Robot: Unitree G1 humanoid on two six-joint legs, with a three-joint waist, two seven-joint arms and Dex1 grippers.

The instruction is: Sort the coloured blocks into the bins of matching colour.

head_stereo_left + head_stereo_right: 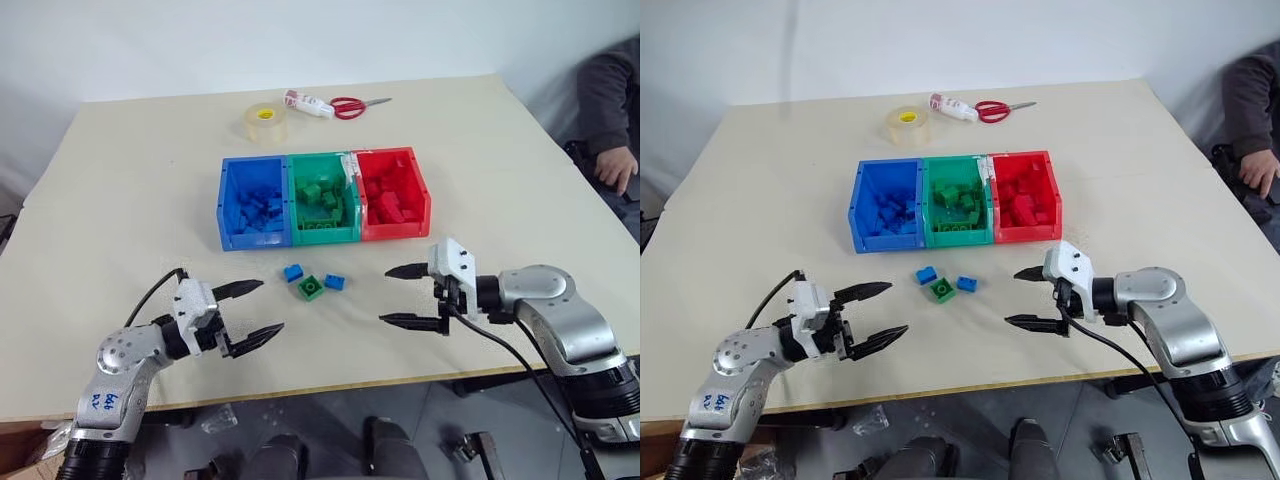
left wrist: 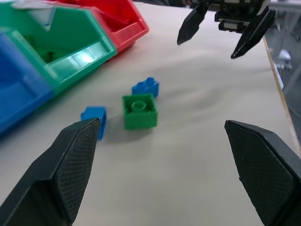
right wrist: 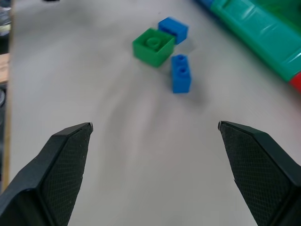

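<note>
Green block (image 1: 311,287) and two blue blocks (image 1: 293,272) lay loose at frame middle, below bins (image 1: 325,236). Left end effector (image 1: 249,312) and right end effector (image 1: 404,296) both gaped wide, empty.

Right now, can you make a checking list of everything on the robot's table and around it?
Surface: pale table, flat, nothing spilled.
Job's things: blue bin, green bin and red bin joined in a row, each holding blocks of its own colour. Left out in front: green block between two blue blocks.
Clutter: clear tape roll, red-handled scissors, white tube, all behind the bins.
Grippers: left gripper and right gripper both open, holding nothing, either side of the loose blocks.
Cables: black cable at the left wrist, another along the right arm.
Surroundings: a person's hand past the table's right edge.
</note>
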